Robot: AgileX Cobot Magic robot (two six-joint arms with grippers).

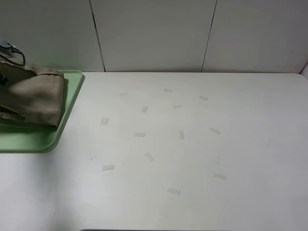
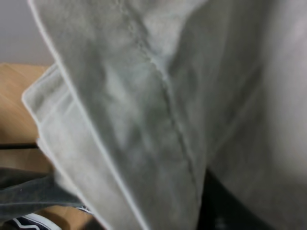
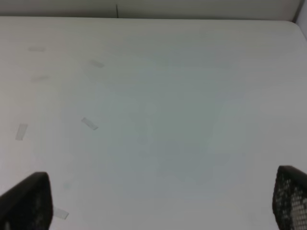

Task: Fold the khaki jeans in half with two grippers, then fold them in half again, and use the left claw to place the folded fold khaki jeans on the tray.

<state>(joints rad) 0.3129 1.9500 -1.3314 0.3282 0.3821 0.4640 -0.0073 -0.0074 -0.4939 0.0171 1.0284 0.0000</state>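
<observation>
Exterior high view: we note khaki jeans [image 1: 33,96] folded atop the tray [image 1: 29,142], left claw beyond them, grip untellable; right gripper [image 3: 158,203] gapes, far off.

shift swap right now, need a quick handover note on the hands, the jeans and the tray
Left hand: hidden by cloth in its wrist view, so grip cannot be judged.
Right hand: open, holding nothing, over bare table.
Khaki jeans: folded, resting on the tray at the table's left edge, partly cut off by the frame.
Done: folding, by the look of the bundle; jeans are at the tray.
Left: confirm the left hand has let go, then pull it clear.
</observation>
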